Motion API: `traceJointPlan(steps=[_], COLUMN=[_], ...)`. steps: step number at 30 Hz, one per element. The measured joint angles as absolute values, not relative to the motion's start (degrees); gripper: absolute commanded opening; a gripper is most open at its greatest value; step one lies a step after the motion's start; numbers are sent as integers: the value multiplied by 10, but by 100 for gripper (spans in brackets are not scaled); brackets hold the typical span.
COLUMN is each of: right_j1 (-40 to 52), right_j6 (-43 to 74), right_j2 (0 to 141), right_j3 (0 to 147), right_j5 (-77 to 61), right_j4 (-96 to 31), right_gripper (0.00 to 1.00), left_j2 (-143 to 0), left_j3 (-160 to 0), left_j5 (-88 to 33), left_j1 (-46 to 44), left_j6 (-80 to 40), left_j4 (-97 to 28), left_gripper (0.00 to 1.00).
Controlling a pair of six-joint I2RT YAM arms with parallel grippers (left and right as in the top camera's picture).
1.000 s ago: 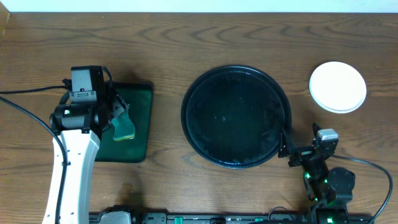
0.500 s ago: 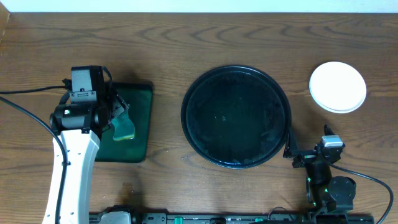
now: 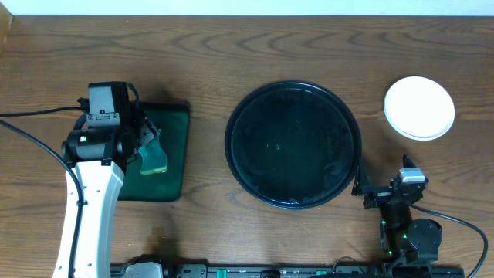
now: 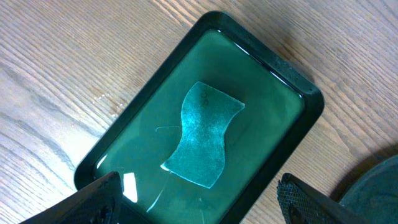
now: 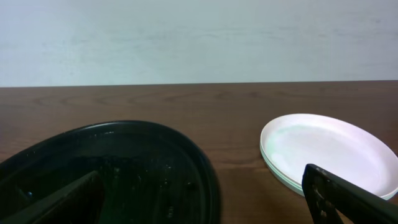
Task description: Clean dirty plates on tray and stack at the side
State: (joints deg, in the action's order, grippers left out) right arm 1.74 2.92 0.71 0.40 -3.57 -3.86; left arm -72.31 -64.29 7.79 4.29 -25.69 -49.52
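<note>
The round black tray [image 3: 293,145] lies at the table's middle, wet and with no plates on it; it also shows in the right wrist view [image 5: 112,168]. The white plates [image 3: 419,107] sit stacked on the table to its right, also seen from the right wrist [image 5: 329,152]. My right gripper [image 3: 367,188] is open and empty at the tray's front right rim [image 5: 204,180]. My left gripper [image 3: 148,145] is open and empty above a teal sponge [image 4: 204,134], with its fingers [image 4: 199,186] spread wide.
The sponge [image 3: 153,159] lies in a rectangular dark-green tray [image 3: 176,123], whose rim shows in the left wrist view [image 4: 292,74], left of the black tray. Cables run along the front edge by both arm bases.
My right gripper has drawn back a little toward the table's front right. The left arm, plates and tray have not moved.
</note>
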Motion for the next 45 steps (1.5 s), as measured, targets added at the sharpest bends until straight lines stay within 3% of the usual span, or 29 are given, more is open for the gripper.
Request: traceJointPlan(steps=[26,39,45], right_j1=[17,17,17], right_j6=[27,27,27], right_j2=[7,7,7], right_j3=[4,4,4], right_j5=[-35,-31,-31], right_j4=[-39,-39,-39], right_gripper=[99,99,99], left_j2=[-714,-340,-239], left_j3=[-641,-417,-286], left_j5=[76,-30,-54], left_j1=[43,43,43], left_j6=[-254,-11,31], left_j4=[-521,-444,-315], left_gripper=[80,80,80])
